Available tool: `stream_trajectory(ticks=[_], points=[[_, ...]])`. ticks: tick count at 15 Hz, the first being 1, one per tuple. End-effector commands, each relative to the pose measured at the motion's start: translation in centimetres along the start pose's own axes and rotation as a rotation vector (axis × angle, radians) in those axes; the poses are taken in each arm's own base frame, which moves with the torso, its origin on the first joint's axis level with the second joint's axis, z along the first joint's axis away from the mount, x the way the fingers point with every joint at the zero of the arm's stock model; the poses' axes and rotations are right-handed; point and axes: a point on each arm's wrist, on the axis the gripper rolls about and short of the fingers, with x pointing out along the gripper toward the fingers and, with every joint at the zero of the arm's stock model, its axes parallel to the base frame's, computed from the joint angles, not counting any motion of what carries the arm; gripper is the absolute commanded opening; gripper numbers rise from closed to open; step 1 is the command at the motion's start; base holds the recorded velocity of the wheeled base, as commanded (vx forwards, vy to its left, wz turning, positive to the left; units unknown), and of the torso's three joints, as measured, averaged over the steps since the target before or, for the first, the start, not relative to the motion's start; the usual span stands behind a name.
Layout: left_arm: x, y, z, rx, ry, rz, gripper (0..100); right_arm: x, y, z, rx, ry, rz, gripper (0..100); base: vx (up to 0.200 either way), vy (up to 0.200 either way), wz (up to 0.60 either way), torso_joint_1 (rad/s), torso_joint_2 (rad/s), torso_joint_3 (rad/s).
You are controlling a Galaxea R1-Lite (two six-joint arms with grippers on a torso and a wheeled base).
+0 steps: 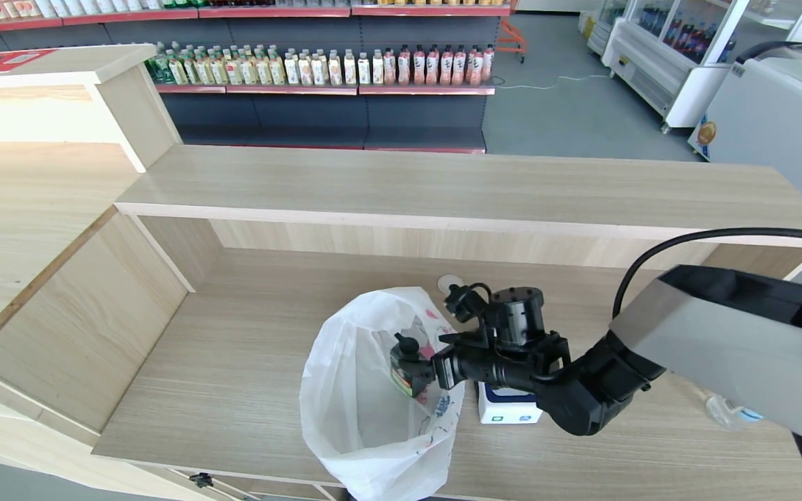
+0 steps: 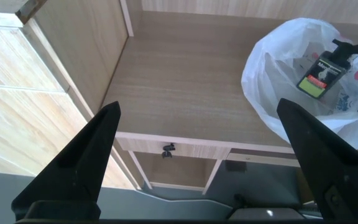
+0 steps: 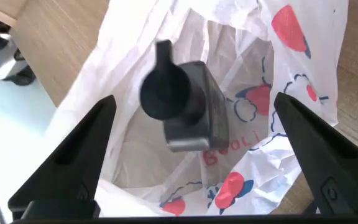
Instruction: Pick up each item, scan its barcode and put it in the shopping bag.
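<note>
We see the right gripper (image 3: pixel 194 102) over the mouth of the shopping bag (image 1: pixel 345 410), its two fingers spread wide apart; a dark pack (image 3: pixel 191 118) with a black cap lies between them, and in the right wrist view it touches neither finger, so we call this gripper released; we cannot tell whether anything bears the pack. In the head view the pack shows a green and red label and sits within the bag's rim, on the side nearest the right arm; that arm comes in from the right across the counter (image 1: pixel 234 362). The bag is white plastic with red and blue print, standing open near the counter's front edge; just beside it, under the right arm, stands a small white box (image 1: pixel 509 410) with blue on its near face; behind the bag a white round disc (image 1: pixel 450 282) sits on the counter; a clear bottle (image 1: pixel 725 412) shows at the far right, partly hidden by the arm. The left gripper (image 2: pixel 199 104) hangs off the counter's front edge, well apart from the bag, its fingers wide apart and empty; below it we see a drawer front with a small lock (image 2: pixel 166 150). Beyond the counter's raised ledge (image 1: pixel 443 181) a shelf (image 1: pixel 317 89) carries a row of bottles.
</note>
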Motion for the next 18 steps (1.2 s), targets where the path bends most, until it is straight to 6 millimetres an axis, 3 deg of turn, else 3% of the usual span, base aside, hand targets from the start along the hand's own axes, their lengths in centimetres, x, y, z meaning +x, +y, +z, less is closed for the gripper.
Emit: stream_trajectory(ticks=[1, 2, 4, 7, 9, 12, 14, 18], points=[[0.0, 0.0, 0.0, 0.000, 0.000, 0.000, 100, -3.9, 1.2, 5.2, 0.130, -0.138, 0.008, 100, 0.000, 0.000, 0.00, 0.000, 0.00, 0.000], [0.0, 0.0, 0.0, 0.000, 0.000, 0.000, 100, -5.7, 1.2, 6.7, 0.195, -0.182, 0.008, 100, 0.000, 0.000, 0.00, 0.000, 0.00, 0.000], [0.0, 0.0, 0.0, 0.000, 0.000, 0.002, 100, -10.7, 1.2, 7.8, 0.233, -0.228, -0.028, 100, 0.000, 0.000, 0.00, 0.000, 0.00, 0.000], [0.0, 0.0, 0.0, 0.000, 0.000, 0.000, 100, -19.8, 1.0, 6.6, 0.192, -0.218, -0.166, 100, 0.000, 0.000, 0.00, 0.000, 0.00, 0.000], [0.0, 0.0, 0.0, 0.000, 0.000, 0.000, 100, -25.3, 0.5, 5.2, 0.082, -0.121, -0.522, 100, 0.000, 0.000, 0.00, 0.000, 0.00, 0.000], [0.0, 0.0, 0.0, 0.000, 0.000, 0.000, 100, -32.4, 2.7, 2.9, 0.119, -0.085, -0.779, 100, 0.000, 0.000, 0.00, 0.000, 0.00, 0.000], [0.0, 0.0, 0.0, 0.000, 0.000, 0.000, 100, -35.4, 5.1, 0.0, 0.136, -0.036, -0.826, 100, 0.000, 0.000, 0.00, 0.000, 0.00, 0.000], [0.0, 0.0, 0.0, 0.000, 0.000, 0.002, 100, -38.0, 7.2, -2.7, 0.139, -0.075, -0.921, 100, 0.000, 0.000, 0.00, 0.000, 0.00, 0.000]])
